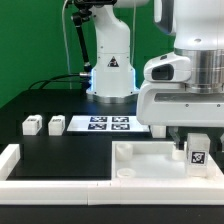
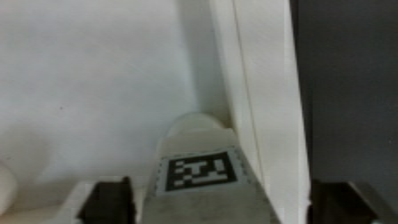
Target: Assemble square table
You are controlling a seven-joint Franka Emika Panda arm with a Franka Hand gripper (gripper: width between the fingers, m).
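Note:
The square table's white slab (image 1: pixel 140 165) lies at the front of the exterior view's right, rim up. My gripper (image 1: pixel 197 150) hangs over its right part, straddling a white tagged leg (image 1: pixel 197 152). In the wrist view that leg (image 2: pixel 210 150) stands between my dark fingers (image 2: pixel 112 202), tag facing the camera, next to the slab's raised rim (image 2: pixel 249 90). A gap shows between the leg and the finger on the far side, so the jaws stand open around it. Whether the leg rests on the slab I cannot tell. Two more legs (image 1: pixel 31 125) (image 1: pixel 56 125) sit on the black table at the exterior view's left.
The marker board (image 1: pixel 108 124) lies flat in the middle of the table, in front of the arm's base (image 1: pixel 110 70). A low white border rail (image 1: pixel 12 160) runs along the left and front edges. A black cable trails behind at the left.

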